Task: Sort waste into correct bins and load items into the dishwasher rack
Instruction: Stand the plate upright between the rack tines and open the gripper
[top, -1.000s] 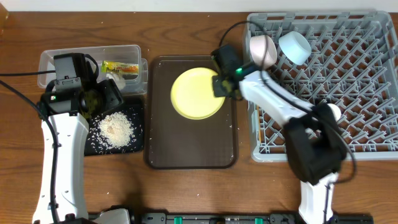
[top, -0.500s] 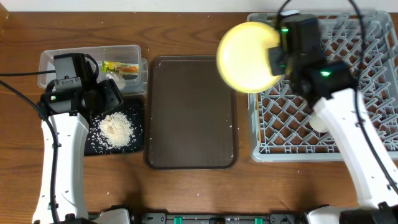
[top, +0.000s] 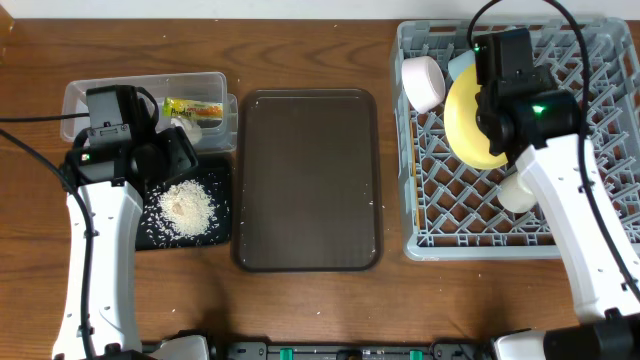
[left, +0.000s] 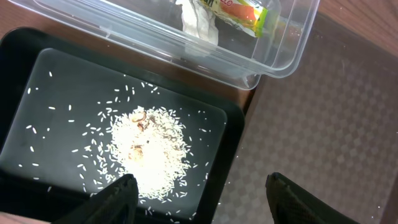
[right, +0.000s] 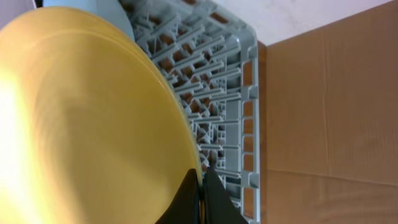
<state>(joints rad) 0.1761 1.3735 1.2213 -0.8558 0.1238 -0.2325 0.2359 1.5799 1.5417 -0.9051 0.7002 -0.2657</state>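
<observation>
Because the yellow plate (top: 466, 128) has to stand on edge between the pegs of the dishwasher rack (top: 590, 150), I have the right tool (right: 200, 194) pinched on its rim, fingers nearly together with only the plate's edge between them. The plate hangs tilted, close to upright, straight ahead of that tool and over the rack. I cannot tell whether its lower edge touches the pegs.

Just past the plate, on its far side from the tool, sit the white bowl (top: 422, 82) and the light blue bowl (top: 461, 63). Back under my forearm lies the small pale cup (top: 517, 190). All three are inside the rack.

My left tool (left: 205, 196) hovers with fingers spread wide and nothing between them, directly above the black tray (left: 25, 59) where the rice grains (left: 149, 149) are heaped. Ahead of it the clear tub (left: 277, 59) holds the snack wrapper (left: 239, 9) and the paper scrap (left: 198, 23). I judge the waste sorted and the plate the step in hand.
</observation>
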